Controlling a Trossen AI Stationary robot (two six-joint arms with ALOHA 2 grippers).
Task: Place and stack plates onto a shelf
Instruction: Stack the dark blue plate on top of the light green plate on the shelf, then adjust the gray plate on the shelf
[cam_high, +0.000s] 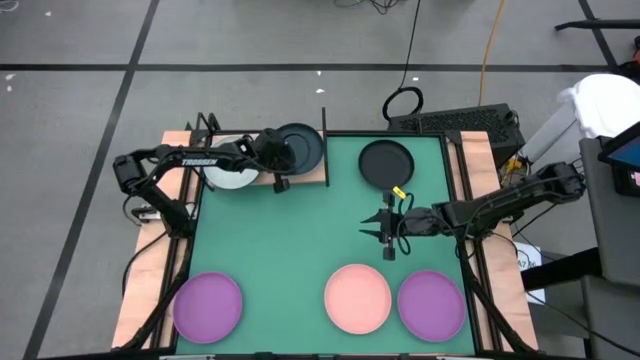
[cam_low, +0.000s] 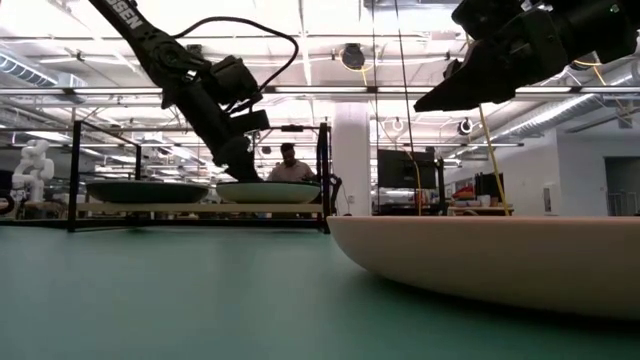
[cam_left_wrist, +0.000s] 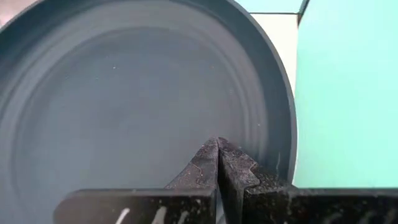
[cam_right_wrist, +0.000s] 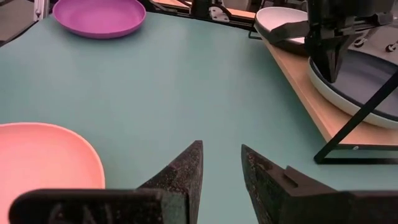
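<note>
Dark teal plate (cam_left_wrist: 124, 106) lay on the shelf (cam_high: 318, 178); above it we saw the left gripper (cam_left_wrist: 217, 155) pressed together, empty. Our right gripper (cam_right_wrist: 221, 165) hovered spread over the mat (cam_high: 290, 240).

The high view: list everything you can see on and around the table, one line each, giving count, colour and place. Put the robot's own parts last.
Purple plates: two, purple, mat's near edge, one on the left, one on the right.
Pink plate: one, pink, beside the right purple one.
Black plate: one, black, far side of the mat.
Dark teal plate: one, on the shelf's right half.
White plate: one, on the shelf's left half.
Shelf: one, light wood, black frame, far left corner.
Mat: one, green.
Left gripper: shut, over the teal plate.
Right gripper: open, above bare mat.
</note>
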